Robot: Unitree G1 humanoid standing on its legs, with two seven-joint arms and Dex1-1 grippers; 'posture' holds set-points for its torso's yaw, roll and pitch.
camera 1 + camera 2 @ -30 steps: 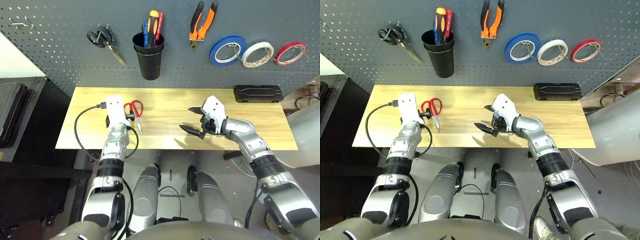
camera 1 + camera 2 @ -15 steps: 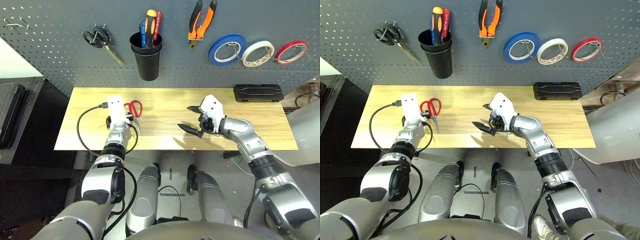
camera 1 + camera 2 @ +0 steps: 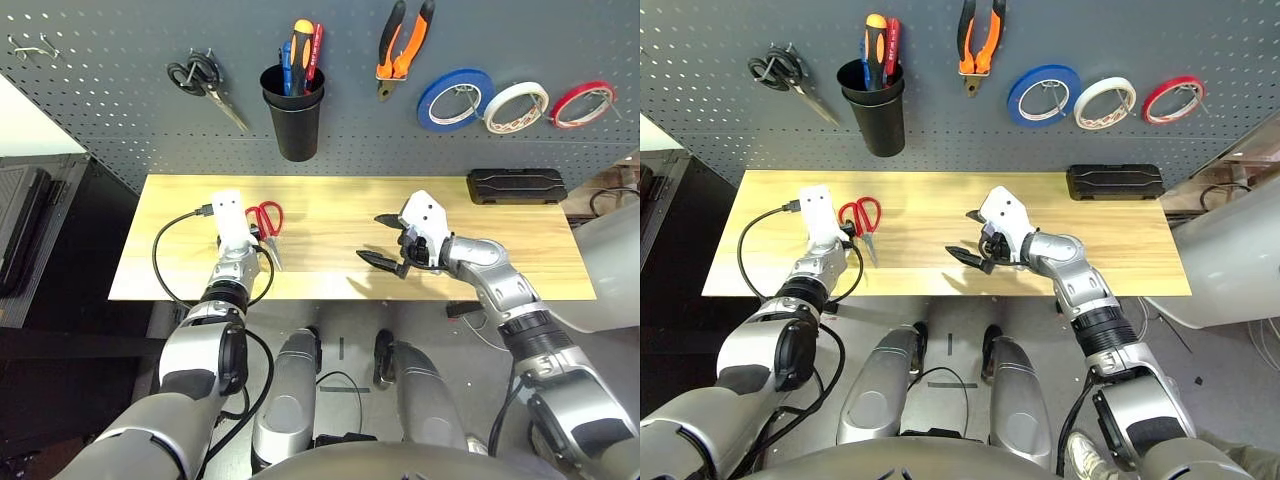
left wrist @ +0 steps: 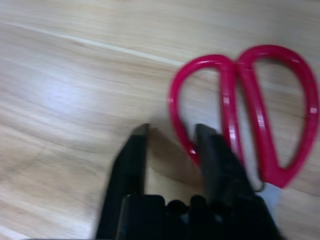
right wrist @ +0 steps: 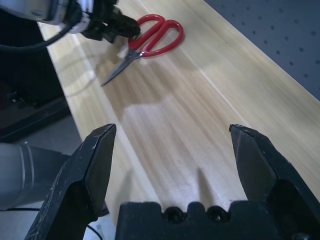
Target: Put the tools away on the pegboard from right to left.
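Pale wooden table carries the red-handled scissors. My left gripper is at their handle, released (the gap is narrow). My right gripper is widely released.

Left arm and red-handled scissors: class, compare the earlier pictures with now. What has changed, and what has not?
The left arm's elbow swung outward, to the robot's left, and forward. No grip on the scissors is visible. The scissors, right gripper and hung tools stayed put.
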